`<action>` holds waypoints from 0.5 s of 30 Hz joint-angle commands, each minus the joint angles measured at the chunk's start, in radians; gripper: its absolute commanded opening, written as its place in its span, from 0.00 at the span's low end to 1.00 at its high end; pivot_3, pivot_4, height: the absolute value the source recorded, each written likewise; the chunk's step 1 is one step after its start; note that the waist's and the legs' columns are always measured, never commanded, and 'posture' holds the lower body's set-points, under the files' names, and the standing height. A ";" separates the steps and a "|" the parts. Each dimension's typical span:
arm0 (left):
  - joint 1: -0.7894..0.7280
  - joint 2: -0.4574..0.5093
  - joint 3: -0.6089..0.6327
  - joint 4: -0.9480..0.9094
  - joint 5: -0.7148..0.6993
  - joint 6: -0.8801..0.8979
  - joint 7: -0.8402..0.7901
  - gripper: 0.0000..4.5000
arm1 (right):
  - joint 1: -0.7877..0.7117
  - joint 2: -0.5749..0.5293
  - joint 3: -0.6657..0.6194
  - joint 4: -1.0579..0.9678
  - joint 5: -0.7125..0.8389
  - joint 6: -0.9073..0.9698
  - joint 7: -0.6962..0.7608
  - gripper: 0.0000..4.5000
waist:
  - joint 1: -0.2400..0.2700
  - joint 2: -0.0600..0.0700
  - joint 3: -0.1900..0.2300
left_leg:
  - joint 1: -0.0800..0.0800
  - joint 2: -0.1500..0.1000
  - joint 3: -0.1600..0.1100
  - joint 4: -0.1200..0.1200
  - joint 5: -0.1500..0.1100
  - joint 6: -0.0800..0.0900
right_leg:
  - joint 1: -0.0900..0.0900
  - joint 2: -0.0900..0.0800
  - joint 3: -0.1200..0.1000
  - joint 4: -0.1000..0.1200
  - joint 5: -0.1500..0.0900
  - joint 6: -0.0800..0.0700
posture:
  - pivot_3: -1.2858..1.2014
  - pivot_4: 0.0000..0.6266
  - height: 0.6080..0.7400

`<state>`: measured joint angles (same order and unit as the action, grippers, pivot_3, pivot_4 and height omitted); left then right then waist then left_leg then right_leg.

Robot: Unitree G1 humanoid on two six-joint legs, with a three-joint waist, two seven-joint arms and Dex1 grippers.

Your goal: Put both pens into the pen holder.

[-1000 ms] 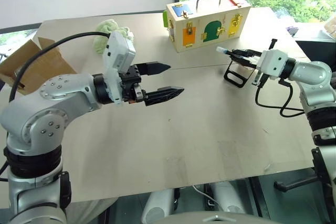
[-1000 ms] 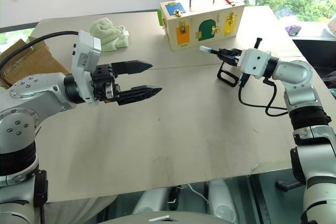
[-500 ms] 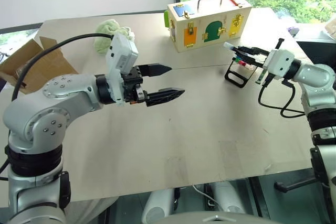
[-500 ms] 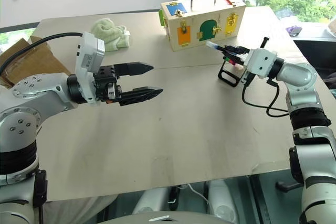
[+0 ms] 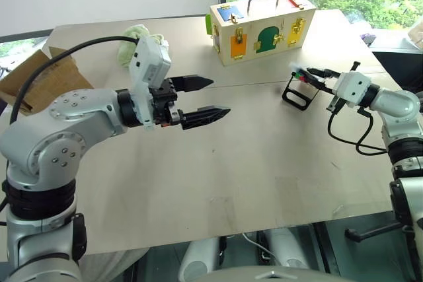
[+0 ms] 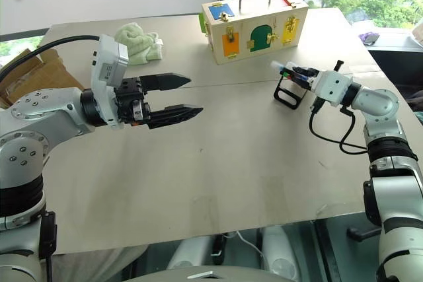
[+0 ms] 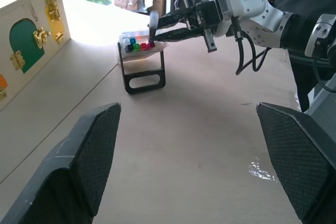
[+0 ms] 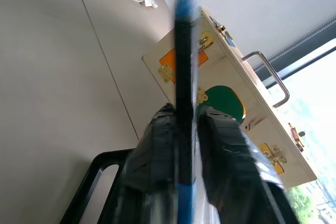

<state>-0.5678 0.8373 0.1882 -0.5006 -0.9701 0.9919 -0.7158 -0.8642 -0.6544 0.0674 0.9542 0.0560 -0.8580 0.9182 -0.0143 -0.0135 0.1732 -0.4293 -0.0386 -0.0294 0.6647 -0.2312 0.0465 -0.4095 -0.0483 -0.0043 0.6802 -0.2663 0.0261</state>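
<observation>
The pen holder (image 5: 299, 92), a small black frame with a clear tray, stands on the table right of centre. Several coloured caps (image 7: 137, 45) show in its tray; I cannot pick out an orange one. My right gripper (image 5: 310, 74) is at the holder's top, shut on the blue-capped pen (image 8: 182, 51). That pen lies level, and its end (image 6: 277, 66) juts past the tray toward the wooden box. My left gripper (image 5: 221, 96) hovers open and empty over the table's middle left, well away from the holder.
A pale wooden box (image 5: 262, 28) with coloured doors and a metal handle stands behind the holder. A green cloth (image 5: 135, 34) lies at the back left and a cardboard box (image 5: 39, 80) at the far left. The table's front edge (image 5: 264, 226) runs below.
My right gripper has carried the blue-capped pen to the right and down, lowering it onto the holder's tray. The left arm has stayed put.
</observation>
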 commanded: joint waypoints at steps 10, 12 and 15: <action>0.049 0.023 0.025 -0.018 0.034 -0.023 0.007 0.96 | 0.057 0.008 -0.019 -0.330 0.170 0.131 0.107 0.99 | -0.002 0.000 0.000 | 0.000 0.000 0.000 0.000 0.000 0.000 | 0.000 0.000 0.000 0.000 0.000 0.000 | 0.52 0.24 1.00; 0.123 0.037 0.030 -0.060 0.049 -0.011 0.030 0.96 | 0.170 -0.034 0.009 -0.509 0.229 0.316 0.178 0.99 | 0.001 0.000 0.000 | 0.000 0.001 -0.001 0.000 0.000 0.000 | 0.000 0.000 0.000 0.000 0.000 0.000 | 0.52 0.24 1.00; 0.298 0.043 0.069 -0.133 0.097 -0.057 0.043 0.96 | 0.367 -0.120 -0.017 -0.727 0.318 0.576 0.217 0.99 | 0.015 0.000 0.000 | -0.001 0.001 -0.002 0.000 -0.001 0.001 | 0.000 -0.001 -0.001 -0.001 0.000 0.000 | 0.52 0.24 1.00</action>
<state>-0.2975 0.8722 0.2048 -0.5775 -0.8900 0.9692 -0.6769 -0.5256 -0.7355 0.0787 0.3240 0.3162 -0.3870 1.1161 0.0011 -0.0131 0.1730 -0.4310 -0.0384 -0.0312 0.6648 -0.2324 0.0479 -0.4093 -0.0500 -0.0052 0.6786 -0.2664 0.0260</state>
